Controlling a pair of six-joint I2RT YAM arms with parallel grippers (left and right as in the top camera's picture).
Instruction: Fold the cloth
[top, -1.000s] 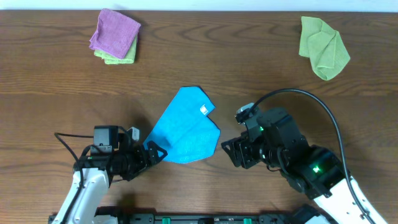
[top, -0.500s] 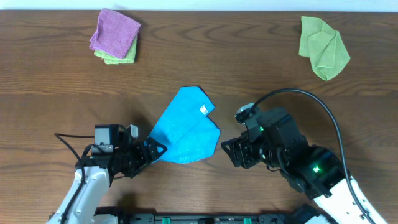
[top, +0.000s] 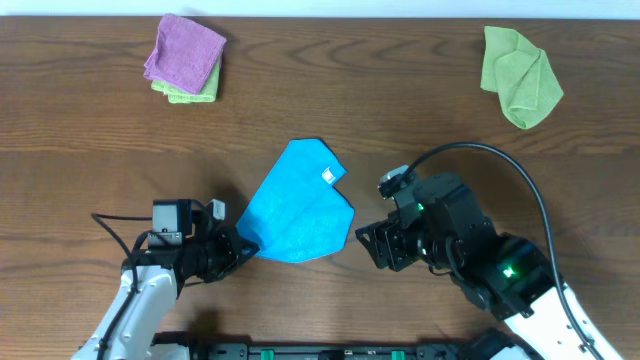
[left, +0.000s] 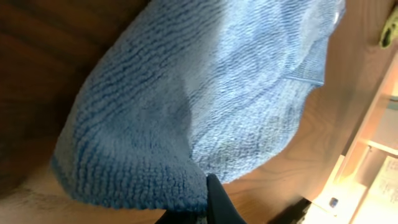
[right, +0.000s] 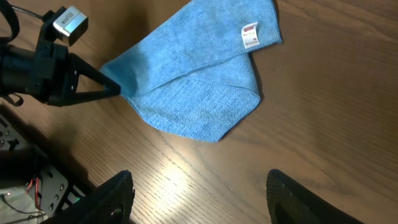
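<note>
The cloth (top: 300, 205) is sky-blue and lies partly folded at the table's middle, its white tag (top: 327, 176) on the right edge. My left gripper (top: 243, 245) is shut on its lower-left corner. The left wrist view shows the cloth (left: 186, 93) bunched right against the dark fingertip (left: 214, 199). My right gripper (top: 368, 245) stands open just right of the cloth, apart from it. In the right wrist view its fingers (right: 118, 199) frame bare wood below the cloth (right: 199, 74), and the left gripper (right: 115, 87) pinches the corner there.
A purple cloth (top: 185, 55) lies folded on a green one (top: 190, 92) at the back left. A crumpled light green cloth (top: 520, 75) sits at the back right. The table's front edge and a black rail (top: 330, 352) run just behind both arms.
My left gripper has slid slightly toward the cloth's lower-left corner and shut on it. The right arm has stayed where it was, still open.
</note>
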